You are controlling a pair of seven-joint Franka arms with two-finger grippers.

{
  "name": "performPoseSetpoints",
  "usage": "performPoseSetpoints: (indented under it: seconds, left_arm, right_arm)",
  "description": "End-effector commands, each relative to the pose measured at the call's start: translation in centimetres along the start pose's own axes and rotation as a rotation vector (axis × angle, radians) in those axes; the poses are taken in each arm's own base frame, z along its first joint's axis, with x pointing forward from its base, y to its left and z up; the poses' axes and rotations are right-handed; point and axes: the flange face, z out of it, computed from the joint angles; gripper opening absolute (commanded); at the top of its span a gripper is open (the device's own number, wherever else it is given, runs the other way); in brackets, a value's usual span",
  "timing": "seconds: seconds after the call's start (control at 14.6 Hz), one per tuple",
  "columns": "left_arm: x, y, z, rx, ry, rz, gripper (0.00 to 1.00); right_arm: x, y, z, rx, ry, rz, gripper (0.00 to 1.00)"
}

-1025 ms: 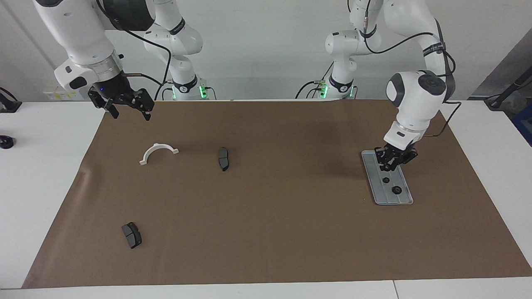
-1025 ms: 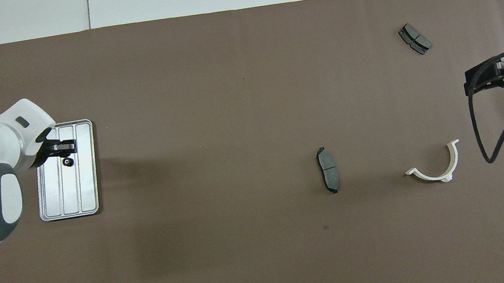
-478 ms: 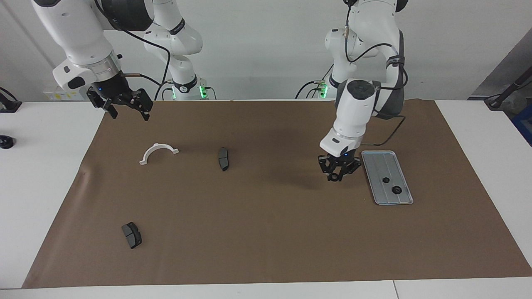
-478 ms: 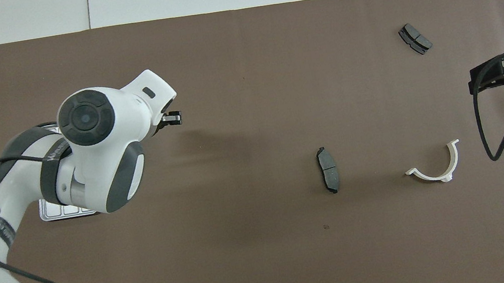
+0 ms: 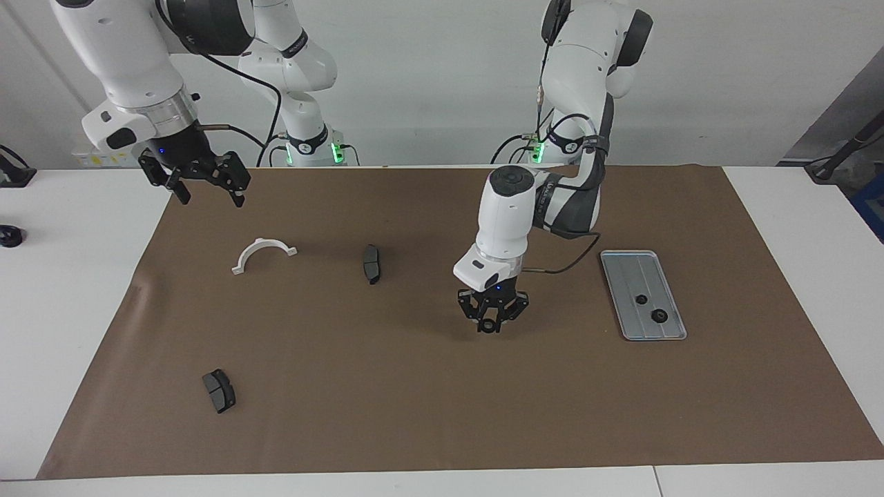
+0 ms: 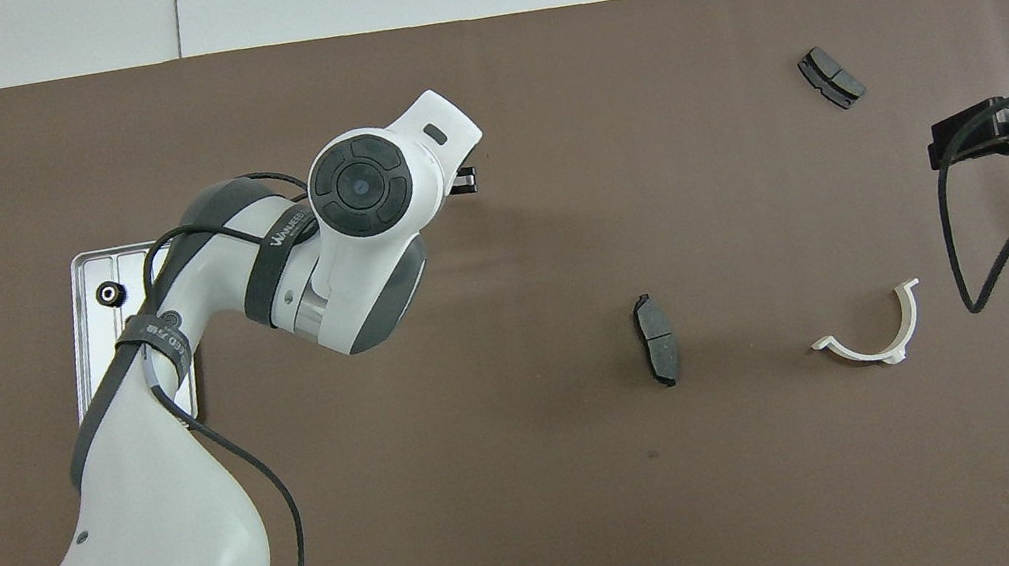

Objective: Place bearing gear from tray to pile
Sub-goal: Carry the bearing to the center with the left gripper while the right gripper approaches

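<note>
My left gripper [image 5: 489, 323] hangs low over the brown mat, between the tray and the middle brake pad, shut on a small black bearing gear [image 5: 488, 326]. In the overhead view the left arm's wrist hides most of that gripper [image 6: 465, 183]. The silver tray [image 5: 625, 276] lies toward the left arm's end with two black gears [image 5: 641, 299] [image 5: 659, 316] on it; from overhead the tray [image 6: 93, 338] shows one gear [image 6: 106, 294]. The pile consists of a white bracket [image 5: 264, 241] and two dark brake pads [image 5: 371, 264] [image 5: 219, 391]. My right gripper [image 5: 207, 186] waits open above the mat's corner.
From overhead, the bracket [image 6: 880, 352] and the brake pads [image 6: 657, 340] [image 6: 830, 77] lie spread toward the right arm's end. A brown mat [image 5: 442, 400] covers most of the white table. A small black object [image 5: 10, 236] sits at the table's edge.
My left arm has swung away from the tray toward the right arm's end, carrying the gear over the mat's middle. The right gripper has barely shifted.
</note>
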Motion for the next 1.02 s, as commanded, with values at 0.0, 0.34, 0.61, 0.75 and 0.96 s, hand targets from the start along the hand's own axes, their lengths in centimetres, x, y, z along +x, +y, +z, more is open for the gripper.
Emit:
performPoseSetpoints:
  seconds: [0.0,0.34,0.61,0.75,0.96]
  left_arm:
    - [1.3,0.7,-0.1,-0.043,0.087,-0.018,0.0]
    - [-0.8,3.2,5.0,-0.117,0.067,-0.06,0.0]
    - [-0.9,4.3,5.6,-0.124,0.068,-0.076,0.16]
    - [-0.5,4.4,4.7,-0.137,0.086,-0.078,1.0]
    - [0.2,3.9,1.3,-0.13,0.094,-0.082,1.0]
  right_arm:
    - [0.9,-1.9,2.6,0.011,0.017,-0.057,1.0]
    - [4.6,-8.0,9.3,0.041,0.044,-0.013,1.0]
    - [6.0,-9.4,12.3,0.045,0.065,-0.021,1.0]
    - [6.0,-9.4,12.7,0.046,0.059,-0.02,1.0]
    - [6.4,-10.5,13.6,0.073,0.068,0.002,1.0]
